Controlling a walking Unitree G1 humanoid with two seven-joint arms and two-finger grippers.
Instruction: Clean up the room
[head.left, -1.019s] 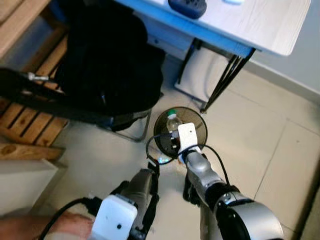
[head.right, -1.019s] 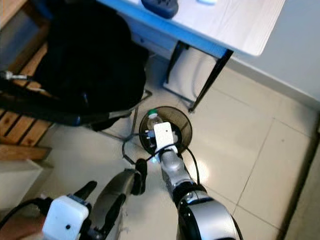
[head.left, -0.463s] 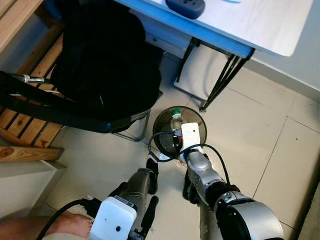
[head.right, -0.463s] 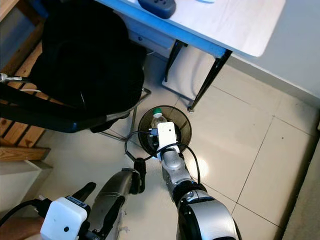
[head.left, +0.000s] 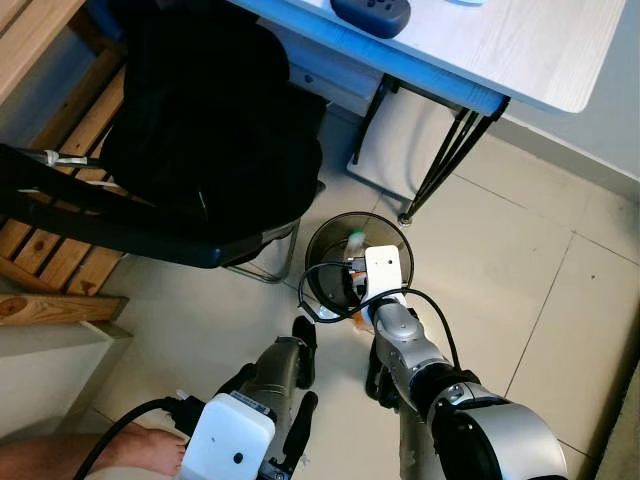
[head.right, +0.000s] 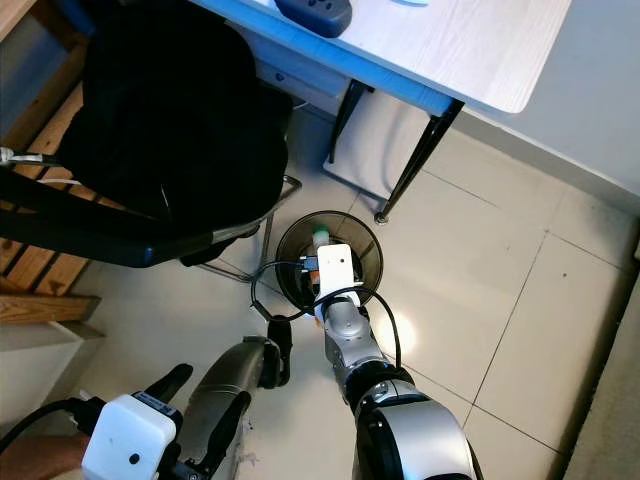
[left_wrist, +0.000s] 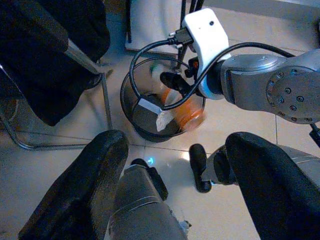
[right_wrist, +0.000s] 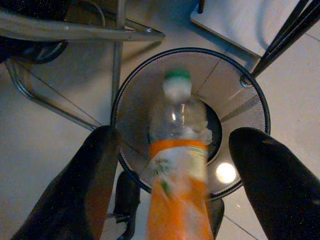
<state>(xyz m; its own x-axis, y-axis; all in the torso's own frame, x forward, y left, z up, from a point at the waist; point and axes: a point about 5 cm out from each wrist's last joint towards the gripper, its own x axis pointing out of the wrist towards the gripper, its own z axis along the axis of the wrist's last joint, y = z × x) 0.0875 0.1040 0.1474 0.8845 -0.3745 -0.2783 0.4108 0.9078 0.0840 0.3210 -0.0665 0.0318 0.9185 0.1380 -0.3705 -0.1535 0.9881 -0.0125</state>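
Black mesh bin (right_wrist: 250, 100) on floor tiles, beside desk (head.left: 520, 50) legs and black chair (head.left: 200, 130). One plastic bottle (right_wrist: 177, 165), orange label, green cap, blurred, over bin mouth, between right gripper (right_wrist: 175, 170) fingers; fingers spread wide, not touching bottle. Right arm reaches down over bin rim. Left gripper (left_wrist: 175, 165) near bin, fingers apart, holding nothing. Bin bottom partly hidden.

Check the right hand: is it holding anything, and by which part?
Nothing is gripped. The right hand is open above the wire bin, and the orange-labelled bottle, blurred, hangs loose inside it with gaps on both sides.
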